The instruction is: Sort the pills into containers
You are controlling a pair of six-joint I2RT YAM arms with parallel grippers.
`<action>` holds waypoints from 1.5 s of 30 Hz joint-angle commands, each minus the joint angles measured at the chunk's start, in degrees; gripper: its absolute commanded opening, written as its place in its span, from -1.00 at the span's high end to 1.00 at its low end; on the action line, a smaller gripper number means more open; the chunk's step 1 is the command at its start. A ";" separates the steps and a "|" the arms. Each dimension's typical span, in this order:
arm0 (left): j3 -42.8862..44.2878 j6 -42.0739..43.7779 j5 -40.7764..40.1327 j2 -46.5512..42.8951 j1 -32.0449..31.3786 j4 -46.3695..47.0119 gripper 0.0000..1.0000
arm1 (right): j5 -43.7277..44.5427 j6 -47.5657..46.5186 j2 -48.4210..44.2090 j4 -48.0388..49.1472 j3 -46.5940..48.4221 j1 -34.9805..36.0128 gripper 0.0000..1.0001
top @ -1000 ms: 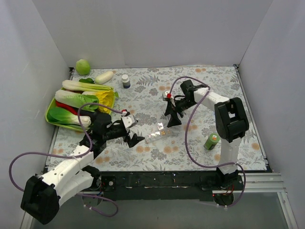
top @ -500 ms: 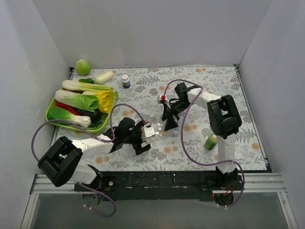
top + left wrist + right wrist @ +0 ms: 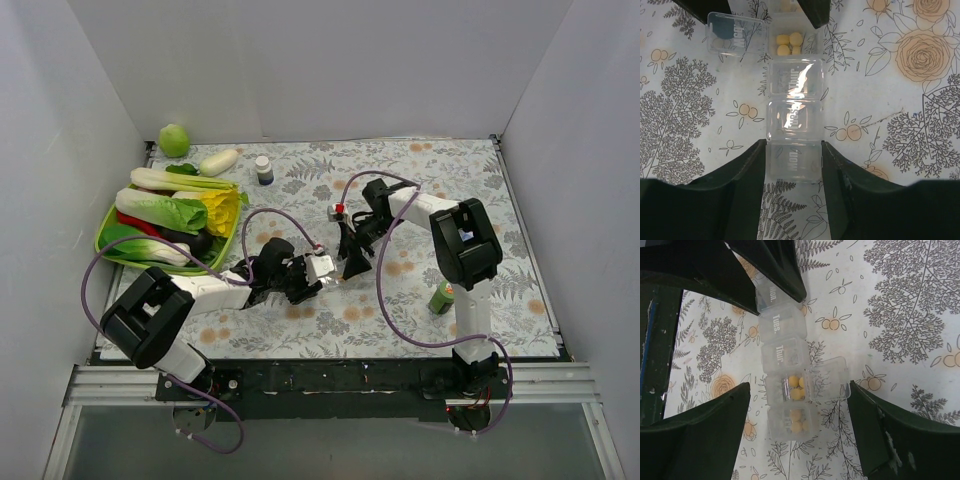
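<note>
The containers (image 3: 326,268), a clear strip of square compartments, lie on the floral cloth in the middle. My left gripper (image 3: 306,281) is shut on the strip's "Mon" end (image 3: 794,161), one finger on each side. Two compartments at the far end hold yellow pills (image 3: 789,43), and one has its lid (image 3: 736,34) swung open. In the right wrist view the same pills (image 3: 795,387) and the open lid (image 3: 829,379) lie between the wide-apart fingers of my right gripper (image 3: 800,390), which is open and holds nothing. In the top view the right gripper (image 3: 350,260) hangs over that end.
A small green bottle (image 3: 444,296) stands at the right, near the right arm's base. A small white bottle (image 3: 264,169) stands at the back. A green tray (image 3: 110,251) of vegetables sits at the left, with a green ball (image 3: 174,139) and a white vegetable (image 3: 219,161) behind it.
My left arm has swung right to the strip and its gripper has shut on the "Mon" end. The right gripper has shifted slightly left over the other end and narrowed a little.
</note>
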 commanded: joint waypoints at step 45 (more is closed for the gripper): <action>4.41 -8.06 -3.10 2.66 -0.27 -7.54 0.76 | 14.19 24.28 -21.37 20.01 -12.19 5.93 0.97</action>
